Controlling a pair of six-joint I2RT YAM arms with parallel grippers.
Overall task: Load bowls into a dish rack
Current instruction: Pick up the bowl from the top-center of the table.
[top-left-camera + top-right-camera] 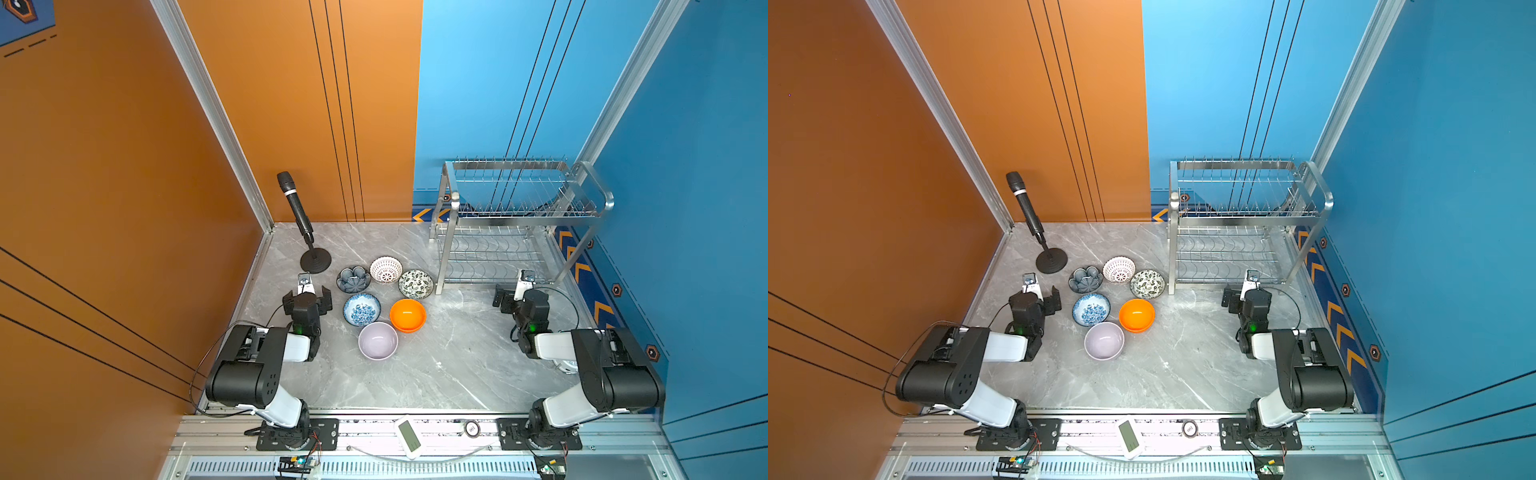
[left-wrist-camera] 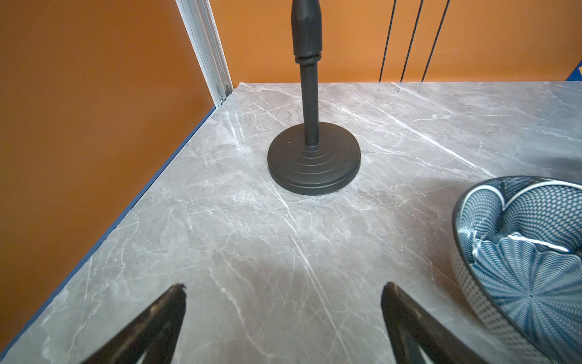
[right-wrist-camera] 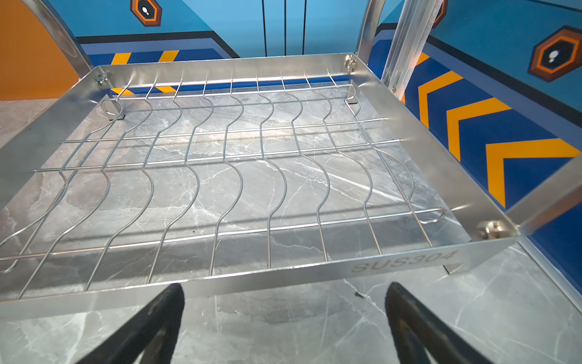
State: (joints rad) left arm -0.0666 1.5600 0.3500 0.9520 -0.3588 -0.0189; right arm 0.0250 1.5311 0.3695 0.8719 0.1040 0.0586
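Note:
Several bowls sit grouped on the marble table in both top views: dark blue petal-shaped point(image 1: 353, 279), white lattice point(image 1: 386, 269), leaf-patterned point(image 1: 416, 284), blue floral point(image 1: 362, 309), orange point(image 1: 407, 315) and pale lilac point(image 1: 378, 340). The steel dish rack point(image 1: 528, 219) stands empty at the back right. My left gripper point(image 2: 284, 286) is open over bare table, left of the bowls, with the petal bowl point(image 2: 529, 252) beside it. My right gripper point(image 3: 285, 288) is open and empty, just in front of the rack's lower tier point(image 3: 252, 277).
A black microphone point(image 1: 297, 208) on a round-based stand point(image 2: 313, 164) rises behind the left gripper. Orange and blue walls close in the table on three sides. A white device point(image 1: 409, 436) lies on the front rail.

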